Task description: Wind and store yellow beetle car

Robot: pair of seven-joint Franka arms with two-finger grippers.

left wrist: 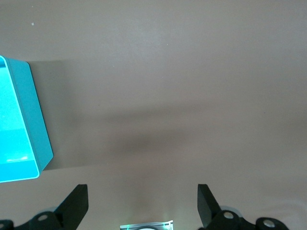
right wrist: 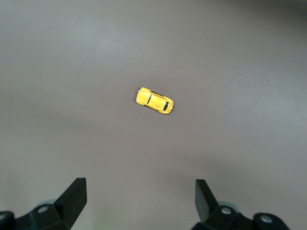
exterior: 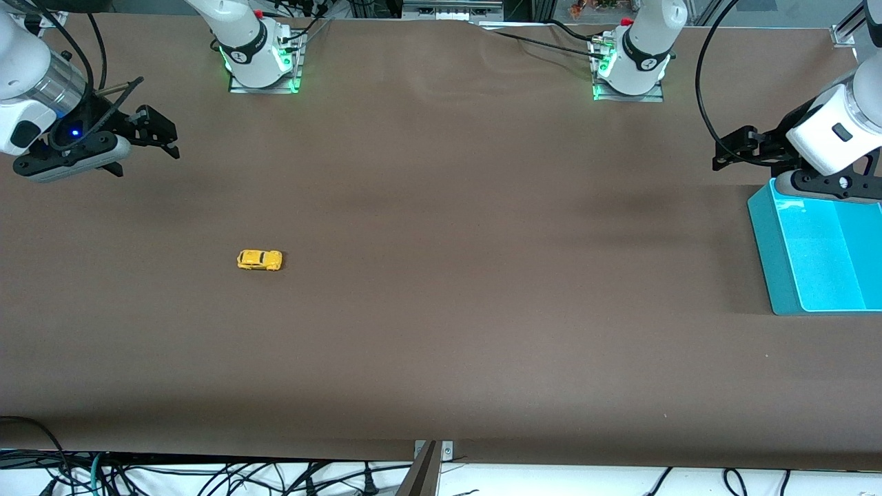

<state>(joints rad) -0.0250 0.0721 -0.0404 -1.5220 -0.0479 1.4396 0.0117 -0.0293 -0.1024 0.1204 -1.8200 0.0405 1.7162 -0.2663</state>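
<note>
The yellow beetle car (exterior: 260,260) stands alone on the brown table, toward the right arm's end; the right wrist view shows the car (right wrist: 154,100) on its wheels. My right gripper (exterior: 160,138) hangs open and empty in the air above the table near that end, well away from the car; its fingers (right wrist: 76,195) stand wide apart. My left gripper (exterior: 732,150) is also open and empty, held up over the table beside the bin, fingers (left wrist: 76,203) spread wide.
A turquoise bin (exterior: 785,275) sits at the left arm's end of the table, its wall (left wrist: 38,120) showing in the left wrist view. Both arm bases (exterior: 258,62) stand along the table's edge farthest from the front camera.
</note>
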